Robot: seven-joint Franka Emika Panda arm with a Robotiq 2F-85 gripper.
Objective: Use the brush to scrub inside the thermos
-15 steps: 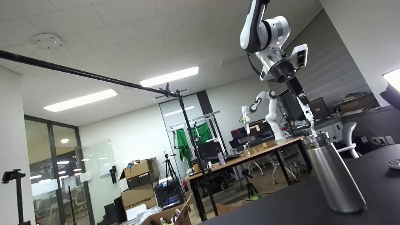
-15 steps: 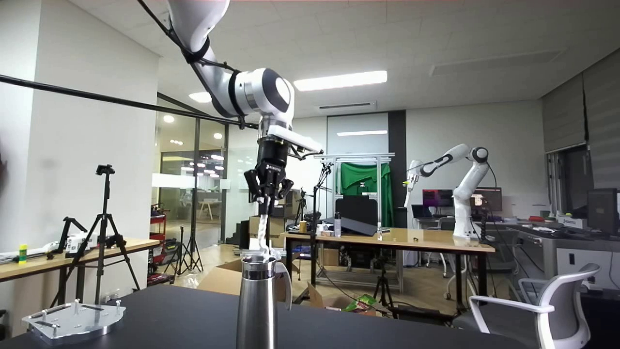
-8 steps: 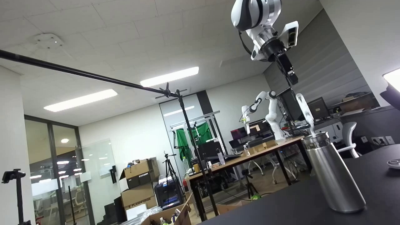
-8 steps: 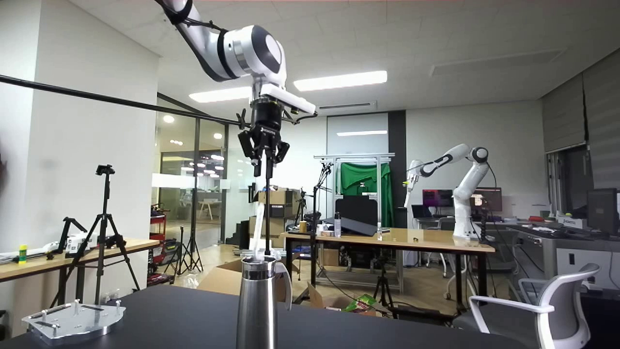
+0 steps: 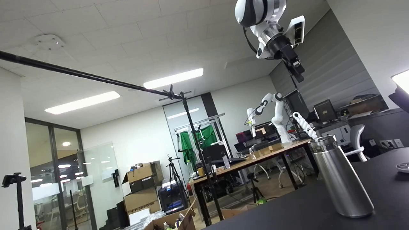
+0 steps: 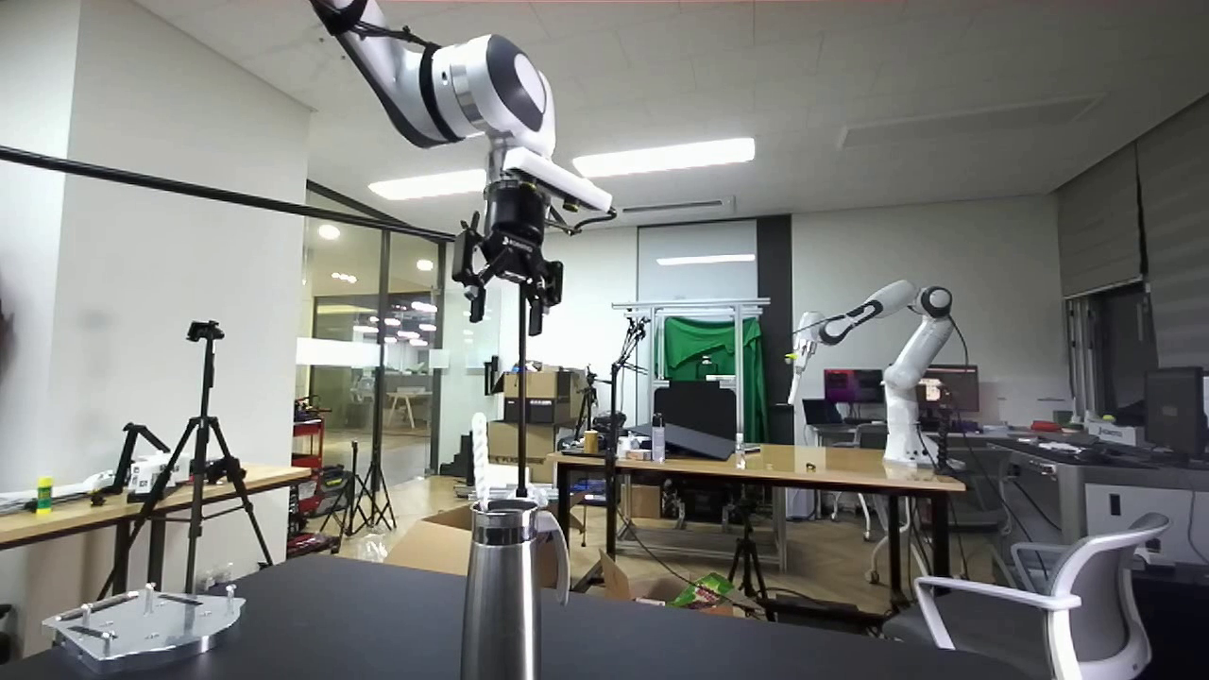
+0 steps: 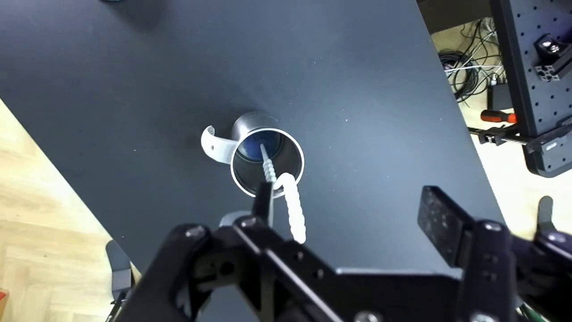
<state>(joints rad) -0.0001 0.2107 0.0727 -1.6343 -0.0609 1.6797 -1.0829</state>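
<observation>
The thermos (image 5: pixel 342 182), a tall steel vessel with a white handle, stands upright on the dark table in both exterior views. Out of its mouth leans the brush (image 6: pixel 481 453), its white twisted handle tilted against the rim. In the wrist view I look down into the thermos (image 7: pixel 254 121); the thin lower part of the brush (image 7: pixel 268 169) reaches inside towards the blue-looking bottom. High above the brush handle, and apart from it, my gripper (image 6: pixel 507 314) is open. Nothing sits between the spread fingertips of the gripper (image 7: pixel 351 208) in the wrist view.
A silver plate with pegs (image 6: pixel 146 628) lies on the dark table (image 6: pixel 331 604). Behind the gripper rises a black pole (image 6: pixel 522 397). An office chair (image 6: pixel 1086 595) and a wooden bench (image 6: pixel 803 463) with another arm (image 6: pixel 907 378) stand farther back. A pegboard panel (image 7: pixel 545 98) borders the table.
A second ago my gripper was shut on the brush handle above the thermos. It has let go, opened wide and risen. The freed brush has tipped over to lean on the rim.
</observation>
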